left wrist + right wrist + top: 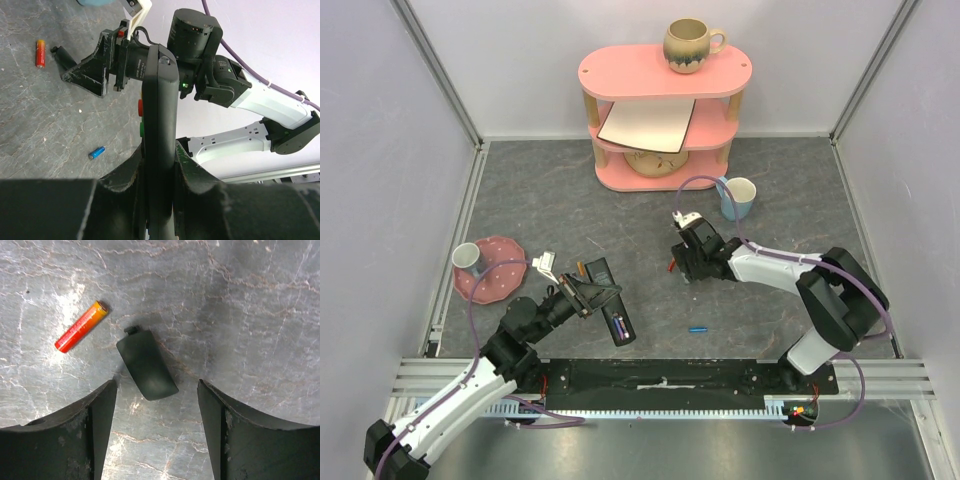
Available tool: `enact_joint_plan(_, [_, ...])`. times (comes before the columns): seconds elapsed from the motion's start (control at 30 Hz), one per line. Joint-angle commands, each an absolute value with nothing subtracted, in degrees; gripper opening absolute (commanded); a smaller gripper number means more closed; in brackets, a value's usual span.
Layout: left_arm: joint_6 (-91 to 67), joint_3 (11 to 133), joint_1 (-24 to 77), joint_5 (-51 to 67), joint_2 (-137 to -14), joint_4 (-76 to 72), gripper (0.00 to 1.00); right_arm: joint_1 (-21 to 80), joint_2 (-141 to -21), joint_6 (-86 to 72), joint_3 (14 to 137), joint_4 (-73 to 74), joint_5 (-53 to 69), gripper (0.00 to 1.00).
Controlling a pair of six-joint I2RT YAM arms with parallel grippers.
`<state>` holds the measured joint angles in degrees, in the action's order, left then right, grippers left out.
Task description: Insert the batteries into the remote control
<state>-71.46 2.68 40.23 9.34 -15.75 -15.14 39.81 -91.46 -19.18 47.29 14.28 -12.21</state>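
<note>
My left gripper is shut on the black remote control and holds it edge-on above the table, also visible from above. A dark purple battery seems to sit in its open back. My right gripper hangs open just over the table. A loose black battery cover lies flat there, its near end between the fingertips. A red-and-orange battery lies on the table left of the cover, apart from both fingers. That battery also shows in the left wrist view, beside the right gripper.
A small bright blue cylinder lies near the table's front. A blue-and-white cup stands behind the right arm. At the left is a pink plate with a cup. A pink shelf with a mug stands at the back.
</note>
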Motion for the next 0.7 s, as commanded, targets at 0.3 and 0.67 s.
enact_joint_plan(0.3, [-70.75,-2.46,39.99,9.14,-11.78,-15.21,0.02,39.99,-98.35,-7.82,55.81,16.79,-10.55,0.63])
enact_joint_plan(0.67, [-70.75,-2.90,39.99,8.96,-11.08,-14.94,0.02,39.37,-100.37,-13.26,53.70,16.88,-3.52,0.44])
